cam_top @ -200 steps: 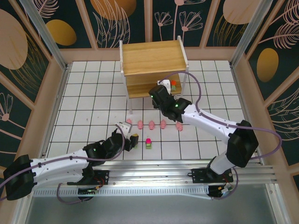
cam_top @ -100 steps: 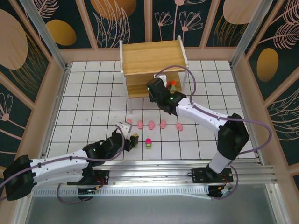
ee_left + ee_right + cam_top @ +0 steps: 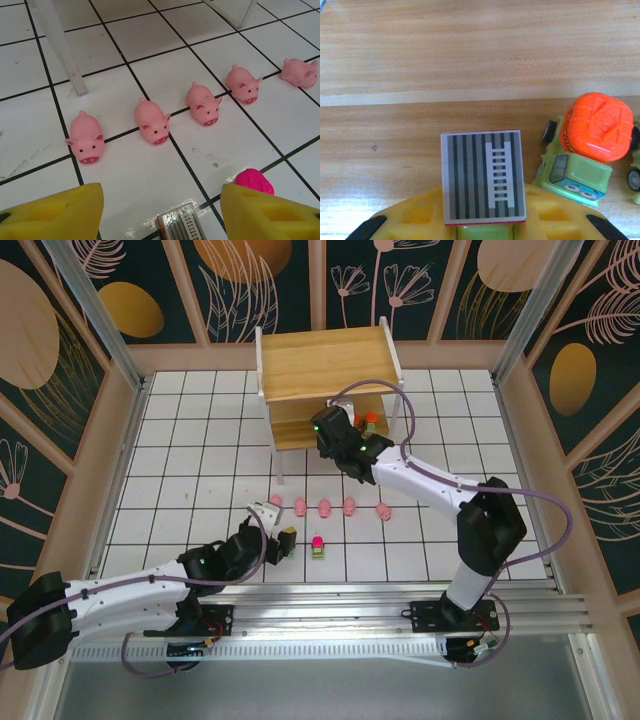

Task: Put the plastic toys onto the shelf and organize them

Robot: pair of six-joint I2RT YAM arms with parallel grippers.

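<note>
your right fingers (image 3: 415, 220) are clamped on a blocky toy (image 3: 483, 175) with a striped top panel. it's over the lower board (image 3: 385, 150) of the shelf (image 3: 320, 360), just left of the orange-topped truck (image 3: 587, 142) parked there. can't tell if it's touching the wood yet. so this looks like the set-down.

i'd bring it straight down until its base sits flat before you let go. these things look light and will probably tip or roll if dropped. leave a small gap to the orange one and square it up so the row reads tidy. then open and pull back low and level, since the top board (image 3: 300, 380) sits right over your wrist.

your left fingers (image 3: 55, 215) are spread apart over the counter (image 3: 200, 440), gripping nothing as far as i can see. the pink-topped toy (image 3: 255, 181) is just beside them and the five pigs (image 3: 152, 121) are lined up beyond, not shelved yet.
</note>
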